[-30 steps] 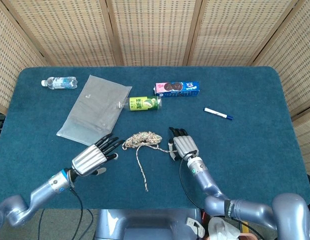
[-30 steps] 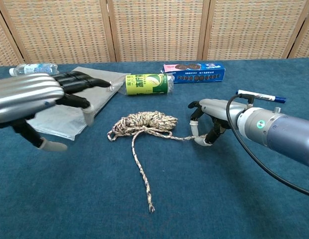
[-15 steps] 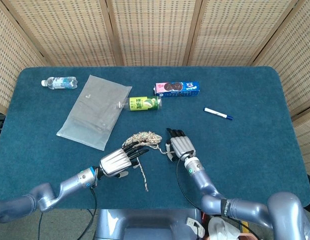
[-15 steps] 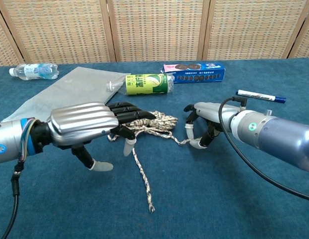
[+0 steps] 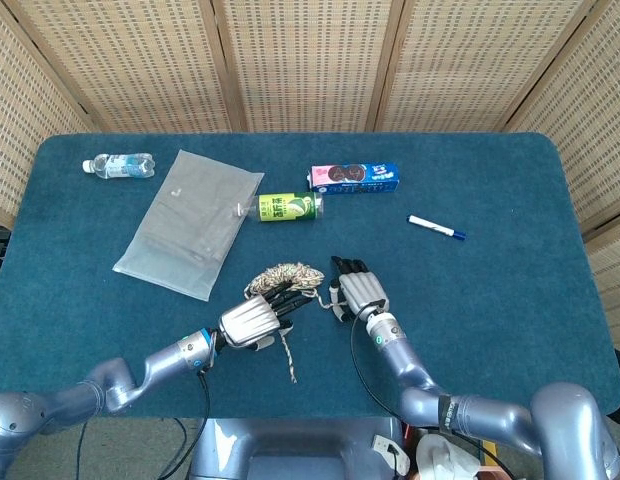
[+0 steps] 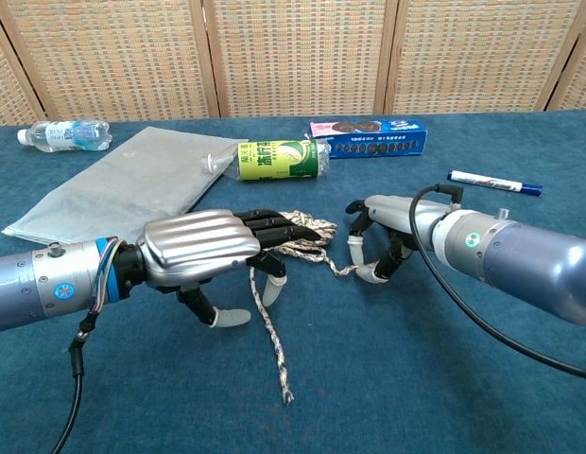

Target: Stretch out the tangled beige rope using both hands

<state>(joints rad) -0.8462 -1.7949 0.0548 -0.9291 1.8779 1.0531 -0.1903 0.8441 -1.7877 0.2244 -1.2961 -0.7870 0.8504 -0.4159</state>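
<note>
Beige rope (image 6: 307, 235) is lying bunched under your left hand (image 6: 203, 248), whose fingers are reaching onto the tangle without a clear grip, while your right hand (image 6: 383, 236) is pinching one strand; you are needing a firm left grasp before pulling apart.
</note>
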